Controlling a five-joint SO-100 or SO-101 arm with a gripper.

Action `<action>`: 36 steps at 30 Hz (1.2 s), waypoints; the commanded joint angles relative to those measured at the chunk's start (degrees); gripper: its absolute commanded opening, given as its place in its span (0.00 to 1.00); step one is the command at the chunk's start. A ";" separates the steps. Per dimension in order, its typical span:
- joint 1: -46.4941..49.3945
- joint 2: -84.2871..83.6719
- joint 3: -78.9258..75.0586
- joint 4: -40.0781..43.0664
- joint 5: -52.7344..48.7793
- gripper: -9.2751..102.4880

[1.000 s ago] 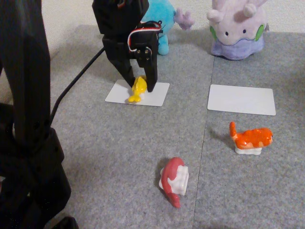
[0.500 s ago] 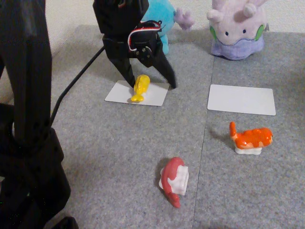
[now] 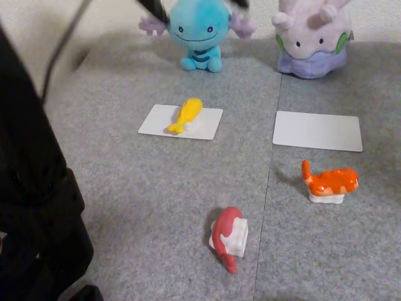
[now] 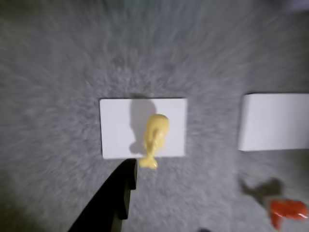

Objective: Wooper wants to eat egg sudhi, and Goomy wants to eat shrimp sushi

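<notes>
Now only one dark gripper finger [image 4: 113, 203] shows in the wrist view, touching nothing; opening can't be told. egg sudhi [image 3: 185, 115] lies on the left of two white cards [image 3: 180, 121], long axis diagonal, tail toward the camera-left. One Wooper [image 3: 197, 31], one Goomy [image 3: 311, 37], one shrimp sushi [image 3: 330, 183], one red piece [image 3: 228, 237].

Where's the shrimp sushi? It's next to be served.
In the fixed view the shrimp sushi sits on the grey mat at right, just below the empty white card in front of Goomy.
</notes>
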 commanded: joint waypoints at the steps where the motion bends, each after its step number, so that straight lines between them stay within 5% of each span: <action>1: 0.35 12.04 -1.58 3.43 -1.05 0.51; 7: 4.31 34.45 -1.41 15.73 -6.06 0.51; 14: 20.21 48.96 -0.88 16.61 -9.93 0.51; 36: 39.90 -9.05 -0.88 9.93 -2.81 0.51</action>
